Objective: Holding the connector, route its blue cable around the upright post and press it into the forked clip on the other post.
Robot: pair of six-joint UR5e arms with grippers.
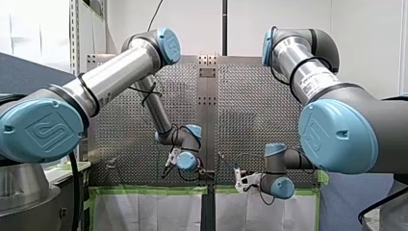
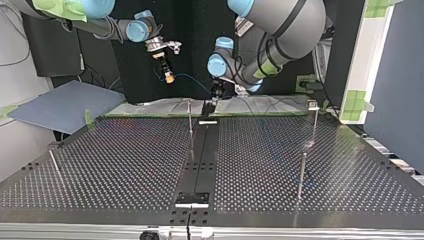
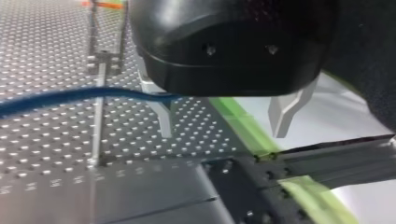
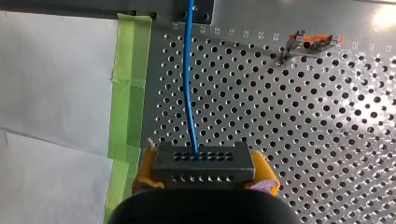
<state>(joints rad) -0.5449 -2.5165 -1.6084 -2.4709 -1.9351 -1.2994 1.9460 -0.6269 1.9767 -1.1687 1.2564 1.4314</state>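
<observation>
Clamping the connector [image 4: 203, 161] between the right gripper's [image 4: 205, 171] yellow pads [image 4: 144, 170] above the table [image 4: 303, 116] edge, trailing the blue cable [image 4: 189, 84] beside the left gripper's [image 3: 223, 133] spread, empty fingers [image 3: 282, 114], seemingly starting the routing, next needing a sweep around the upright post [image 2: 190, 117]

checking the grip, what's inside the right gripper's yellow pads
A black rectangular connector with rows of holes sits clamped between the right gripper's yellow pads, a blue cable leaving its face. The gripper's black body hides the connector's lower part.
</observation>
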